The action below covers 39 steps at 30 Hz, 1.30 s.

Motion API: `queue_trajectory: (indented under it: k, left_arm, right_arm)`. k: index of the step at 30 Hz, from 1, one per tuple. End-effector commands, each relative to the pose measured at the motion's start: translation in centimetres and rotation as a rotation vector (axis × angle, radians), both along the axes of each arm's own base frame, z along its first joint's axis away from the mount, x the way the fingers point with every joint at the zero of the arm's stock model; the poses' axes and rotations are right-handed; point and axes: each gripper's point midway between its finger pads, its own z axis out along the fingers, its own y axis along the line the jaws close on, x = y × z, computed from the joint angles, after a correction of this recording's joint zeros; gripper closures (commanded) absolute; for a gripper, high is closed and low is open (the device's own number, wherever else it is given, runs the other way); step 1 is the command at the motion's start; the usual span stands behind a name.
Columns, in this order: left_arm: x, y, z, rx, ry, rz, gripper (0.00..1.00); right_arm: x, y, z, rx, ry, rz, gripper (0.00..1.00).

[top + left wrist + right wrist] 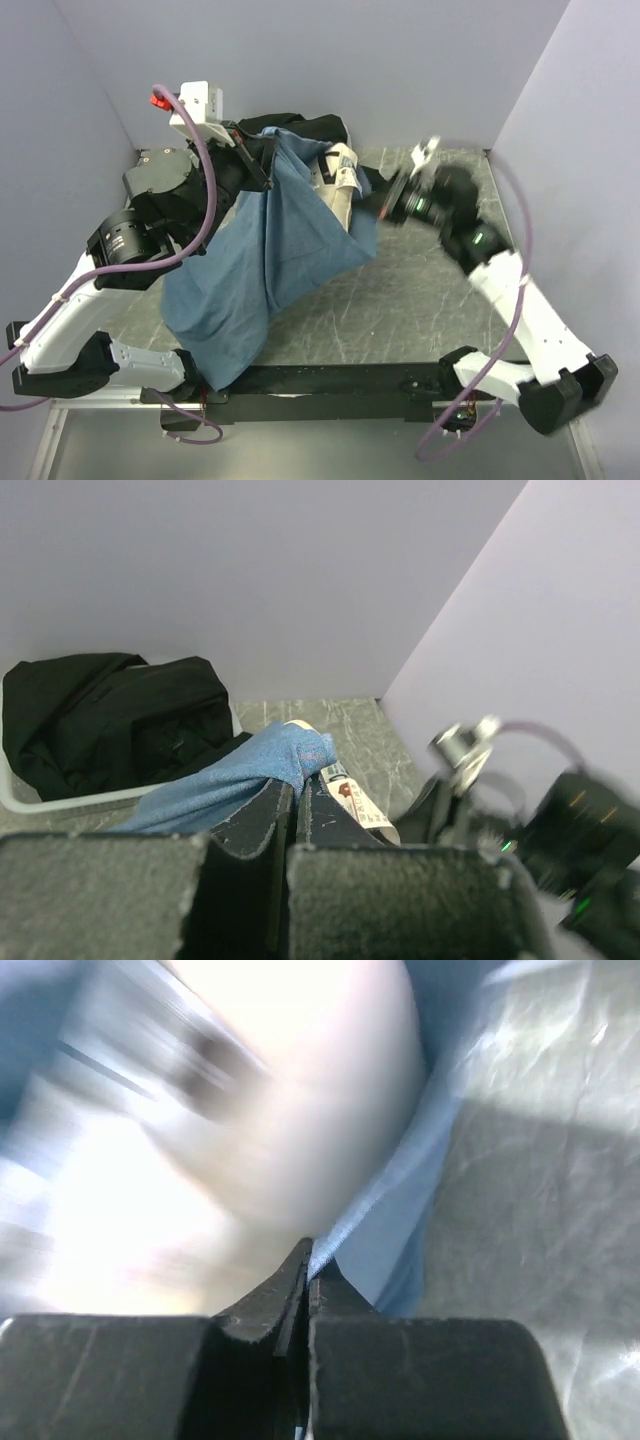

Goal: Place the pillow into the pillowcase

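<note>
**What I cannot make out**

From above, most of the pillow (341, 178) is hidden inside the pillowcase (270, 260), and only a cream strip shows. My right wrist view smears it into a pale blur, so no quilting or label can be read there. From above my right gripper (385, 205) is blurred and its fingertips are indistinct. My left gripper (296, 785) has its tips buried in blue fabric. The black cloth (310, 125) is partly covered by the pillowcase. The print on the tag (352, 798) is too small to read.
</note>
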Motion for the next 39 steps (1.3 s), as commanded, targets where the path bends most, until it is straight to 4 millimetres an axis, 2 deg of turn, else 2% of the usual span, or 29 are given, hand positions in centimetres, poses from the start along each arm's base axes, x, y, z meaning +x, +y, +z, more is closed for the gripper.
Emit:
queue_trajectory:
  k: [1, 2, 3, 4, 5, 6, 8, 9, 10, 11, 12, 13, 15, 17, 18, 20, 21, 23, 25, 26, 27, 29, 30, 31, 32, 34, 36, 39]
  left_arm:
    - [-1.9, 4.4, 8.0, -0.261, -0.163, 0.026, 0.99]
    - [-1.8, 4.5, 7.8, -0.270, -0.166, 0.032, 0.99]
    - [-2.2, 5.6, 8.2, -0.295, -0.178, 0.044, 0.99]
    - [-2.3, 6.1, 8.3, -0.309, -0.184, 0.054, 0.99]
    - [-2.3, 6.2, 8.3, -0.324, -0.191, 0.056, 0.99]
    - [-2.8, 7.2, 8.8, -0.339, -0.203, 0.059, 0.99]
    - [-3.2, 7.9, 9.2, -0.349, -0.213, 0.062, 0.99]
    - [-3.3, 8.4, 9.4, -0.351, -0.225, 0.072, 0.99]
    - [-3.3, 8.8, 9.5, -0.354, -0.235, 0.085, 0.99]
    - [-3.1, 8.7, 9.2, -0.341, -0.241, 0.096, 0.99]
    - [-3.1, 9.1, 9.7, -0.350, -0.264, 0.113, 0.99]
    - [-3.0, 9.1, 9.9, -0.351, -0.274, 0.119, 0.99]
    - [-2.8, 8.7, 10.6, -0.340, -0.293, 0.119, 0.99]
    - [-3.1, 8.6, 11.6, -0.336, -0.313, 0.097, 0.99]
    - [-2.9, 8.2, 11.5, -0.321, -0.311, 0.103, 0.99]
    - [-2.5, 7.8, 10.8, -0.311, -0.302, 0.109, 0.97]
    - [-2.4, 7.6, 10.4, -0.306, -0.294, 0.106, 0.97]
    - [-1.9, 6.5, 8.6, -0.278, -0.264, 0.096, 0.97]
    - [-2.0, 7.0, 7.8, -0.298, -0.254, 0.109, 0.96]
    - [-1.6, 6.5, 6.5, -0.279, -0.243, 0.114, 0.96]
    - [-1.8, 7.3, 6.4, -0.295, -0.236, 0.128, 0.95]
    - [-1.7, 7.4, 5.2, -0.293, -0.214, 0.136, 0.93]
    - [-2.1, 8.1, 5.2, -0.306, -0.218, 0.138, 0.92]
    - [-2.0, 7.9, 4.4, -0.294, -0.208, 0.137, 0.90]
    - [-2.3, 8.8, 4.5, -0.320, -0.209, 0.144, 0.90]
    - [-2.5, 9.5, 4.5, -0.335, -0.209, 0.159, 0.91]
    - [-3.0, 11.1, 5.6, -0.357, -0.231, 0.182, 0.95]
    - [-4.5, 14.5, 8.7, -0.443, -0.281, 0.211, 0.99]
  right_arm:
    - [3.6, -4.5, 18.2, 0.067, -0.351, -0.150, 1.00]
    - [4.2, -5.3, 20.9, 0.099, -0.381, -0.174, 1.00]
    - [4.9, -6.7, 24.7, 0.192, -0.398, -0.228, 1.00]
    - [4.8, -6.9, 28.2, 0.281, -0.481, -0.218, 1.00]
    - [4.8, -6.9, 30.1, 0.351, -0.507, -0.194, 1.00]
    - [5.2, -6.5, 33.0, 0.444, -0.514, -0.142, 1.00]
    - [6.1, -6.6, 36.6, 0.515, -0.563, -0.143, 1.00]
    - [7.7, -6.2, 38.1, 0.587, -0.548, -0.126, 1.00]
    - [8.1, -5.7, 38.8, 0.642, -0.541, -0.084, 1.00]
    - [8.7, -5.2, 38.9, 0.694, -0.512, -0.044, 1.00]
    - [10.2, -4.1, 37.5, 0.756, -0.386, 0.025, 1.00]
    - [9.8, -3.9, 37.8, 0.785, -0.393, 0.076, 1.00]
    - [9.7, -3.4, 36.7, 0.776, -0.317, 0.102, 1.00]
    - [7.4, -2.8, 36.5, 0.764, -0.317, 0.133, 1.00]
    - [5.7, -2.7, 36.2, 0.752, -0.328, 0.138, 1.00]
    - [4.0, -2.2, 35.6, 0.699, -0.296, 0.164, 1.00]
    - [1.9, -2.5, 36.7, 0.683, -0.341, 0.192, 1.00]
    - [-0.1, -3.5, 37.9, 0.675, -0.391, 0.192, 1.00]
    - [-1.7, -4.2, 38.9, 0.664, -0.420, 0.161, 1.00]
    - [-3.0, -4.3, 39.6, 0.663, -0.446, 0.182, 1.00]
    - [-3.2, -4.4, 39.9, 0.674, -0.430, 0.201, 1.00]
    - [-3.7, -5.2, 41.0, 0.680, -0.453, 0.212, 1.00]
    - [-3.0, -6.0, 41.1, 0.683, -0.455, 0.181, 1.00]
    - [-2.7, -6.3, 41.2, 0.695, -0.450, 0.181, 1.00]
    - [-1.9, -6.4, 40.9, 0.729, -0.405, 0.189, 1.00]
    - [-1.8, -6.4, 41.6, 0.744, -0.431, 0.194, 1.00]
    - [-1.6, -6.4, 42.2, 0.736, -0.456, 0.197, 1.00]
    - [-1.2, -5.8, 41.2, 0.717, -0.452, 0.179, 1.00]
